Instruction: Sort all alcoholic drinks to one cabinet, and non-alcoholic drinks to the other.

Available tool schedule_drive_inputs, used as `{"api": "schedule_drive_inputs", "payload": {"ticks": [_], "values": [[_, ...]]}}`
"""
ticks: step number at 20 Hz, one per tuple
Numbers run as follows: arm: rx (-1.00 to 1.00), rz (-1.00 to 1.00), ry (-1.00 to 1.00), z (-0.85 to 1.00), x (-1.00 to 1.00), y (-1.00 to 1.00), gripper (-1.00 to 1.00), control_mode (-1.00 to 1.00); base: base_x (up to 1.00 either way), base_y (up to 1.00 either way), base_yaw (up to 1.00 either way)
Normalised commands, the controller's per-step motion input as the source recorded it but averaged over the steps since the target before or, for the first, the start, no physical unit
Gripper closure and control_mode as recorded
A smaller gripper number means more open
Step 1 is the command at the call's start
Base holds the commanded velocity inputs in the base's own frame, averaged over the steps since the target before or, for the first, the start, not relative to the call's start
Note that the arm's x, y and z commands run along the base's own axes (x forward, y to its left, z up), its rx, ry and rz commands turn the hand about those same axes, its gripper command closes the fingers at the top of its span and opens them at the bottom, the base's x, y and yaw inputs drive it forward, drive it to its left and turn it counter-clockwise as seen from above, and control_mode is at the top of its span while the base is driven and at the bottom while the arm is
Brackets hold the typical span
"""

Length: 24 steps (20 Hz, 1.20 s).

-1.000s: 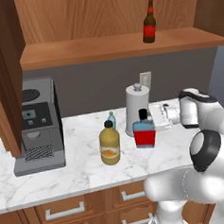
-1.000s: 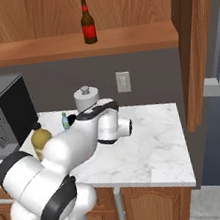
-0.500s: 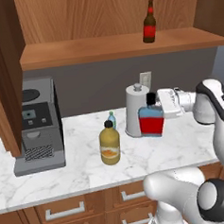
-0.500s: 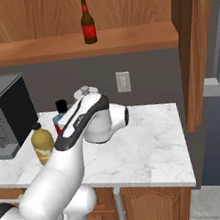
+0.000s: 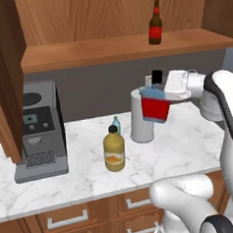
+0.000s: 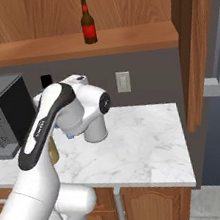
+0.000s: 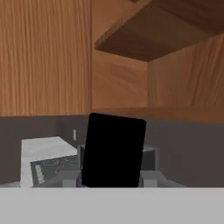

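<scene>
The squarish blue bottle [image 5: 155, 106], with its red label and black cap, hangs in the air above the marble surface [image 5: 93, 174], level with the top of the white paper-towel roll [image 5: 140, 121] and in front of the roll's right side in the left base view. The end effector [image 5: 162, 91] is clenched on the blue bottle near its upper part, reaching in from the right, and holds it upright. In the hand view the bottle's black cap [image 7: 113, 150] stands close before the camera, with wood panels and the underside of a shelf beyond it.

The slim dark-brown bottle [image 5: 155, 24] with a red label stands upright on the shelf of the wall cabinet [image 5: 109, 50], well above the raised bottle and a little to its right. The right base view shows the same brown bottle [image 6: 87, 23] on the shelf.

On the surface, the rounded orange-yellow bottle [image 5: 114, 150] stands upright to the left of the paper-towel roll. The small light-blue bottle [image 5: 116, 124] with a green cap stands just behind it, partly hidden. Further left, a grey coffee machine [image 5: 38, 129] sits on the surface against the wall. Below the surface run wooden drawers [image 5: 66, 220] with silver handles.
</scene>
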Motion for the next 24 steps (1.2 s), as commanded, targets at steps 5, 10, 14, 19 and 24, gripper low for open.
{"api": "schedule_drive_inputs", "payload": {"ticks": [5, 10, 14, 19, 24], "values": [[-0.03, -0.20, 0.03, 0.98, 0.02, 0.04, 1.00, -1.00, 0.00, 0.00, 0.00], [-0.03, -0.19, 0.03, 1.00, 0.00, 0.09, 1.00, -1.00, 0.00, 0.00, 0.00], [-0.04, -0.18, 0.02, 0.86, 0.06, 0.14, 1.00, -1.00, 0.00, 0.00, 0.00], [-0.02, -0.14, 0.00, 0.56, 0.09, 0.12, 1.00, -1.00, 0.00, 0.00, 0.00], [0.00, -0.11, -0.05, 0.20, 0.42, 0.15, 1.00, -1.00, 0.00, 0.00, 0.00]]}}
